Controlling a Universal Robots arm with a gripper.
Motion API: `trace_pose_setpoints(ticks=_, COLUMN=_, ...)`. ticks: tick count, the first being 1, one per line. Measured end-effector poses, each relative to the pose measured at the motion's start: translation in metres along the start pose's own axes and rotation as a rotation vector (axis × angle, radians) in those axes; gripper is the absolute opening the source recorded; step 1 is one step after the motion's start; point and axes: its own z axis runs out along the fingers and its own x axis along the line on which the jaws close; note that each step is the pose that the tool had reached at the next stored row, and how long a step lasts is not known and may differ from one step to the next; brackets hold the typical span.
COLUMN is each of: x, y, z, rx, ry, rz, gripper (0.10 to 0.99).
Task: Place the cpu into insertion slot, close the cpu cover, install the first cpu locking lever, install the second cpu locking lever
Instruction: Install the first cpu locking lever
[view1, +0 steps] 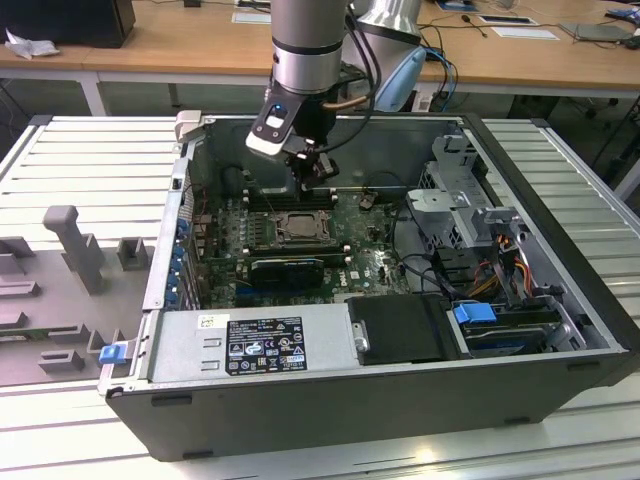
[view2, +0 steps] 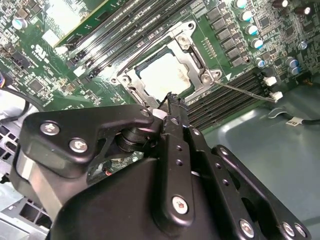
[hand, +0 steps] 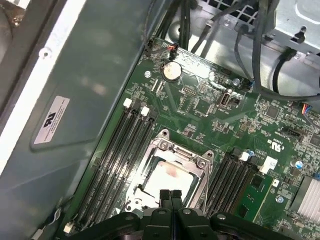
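Over the cpu | pincer closed, nothing held | cover down | risk: slipping off springy lever, gouging board

The arm is reaching down into an open computer case, which is lying on a slatted metal table. The gripper is hanging over the green motherboard, just behind the insertion slot; contact cannot be confirmed. The slot is showing a pale centre inside a dark frame. A black box is sitting against the case's front wall. A blue tab is projecting at the front corner on the exterior view's left.
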Motion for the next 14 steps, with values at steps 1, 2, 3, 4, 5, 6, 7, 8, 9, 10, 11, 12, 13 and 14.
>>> trace_pose_setpoints(ticks=1, x=0.0000, y=0.0000, z=0.0000, rx=0.000, ry=0.0004, rz=-0.010, gripper=0.106)
trace_pose_setpoints(ticks=2, x=0.0000, y=0.0000, z=0.0000, rx=0.000, ry=0.0007, rz=-0.018, gripper=0.106)
trace_pose_setpoints(ticks=3, x=0.0000, y=0.0000, z=0.0000, rx=0.000, ry=0.0010, rz=-0.028, gripper=0.106)
trace_pose_setpoints(ticks=4, x=0.0000, y=0.0000, z=0.0000, rx=0.000, ry=0.0013, rz=-0.035, gripper=0.106)
trace_pose_setpoints(ticks=5, x=0.0000, y=0.0000, z=0.0000, rx=0.001, ry=0.0019, rz=-0.051, gripper=0.106)
trace_pose_setpoints(ticks=6, x=0.0000, y=0.0000, z=0.0000, rx=0.001, ry=0.0022, rz=-0.060, gripper=0.106)
trace_pose_setpoints(ticks=7, x=0.0000, y=0.0000, z=0.0000, rx=0.001, ry=0.0026, rz=-0.069, gripper=0.106)
trace_pose_setpoints(ticks=8, x=0.0000, y=0.0000, z=0.0000, rx=0.001, ry=0.0032, rz=-0.086, gripper=0.106)
trace_pose_setpoints(ticks=9, x=0.0000, y=0.0000, z=0.0000, rx=0.001, ry=0.0039, rz=-0.103, gripper=0.106)
trace_pose_setpoints(ticks=10, x=0.0000, y=0.0000, z=0.0000, rx=0.001, ry=0.0044, rz=-0.117, gripper=0.106)
trace_pose_setpoints(ticks=11, x=0.0000, y=0.0000, z=0.0000, rx=0.001, ry=0.0048, rz=-0.127, gripper=0.106)
trace_pose_setpoints(ticks=12, x=0.0000, y=0.0000, z=0.0000, rx=0.002, ry=0.0054, rz=-0.143, gripper=0.106)
trace_pose_setpoints(ticks=13, x=0.0000, y=0.0000, z=0.0000, rx=0.002, ry=0.0058, rz=-0.153, gripper=0.106)
trace_pose_setpoints(ticks=14, x=0.0000, y=0.0000, z=0.0000, rx=0.002, ry=0.0068, rz=-0.180, gripper=0.106)
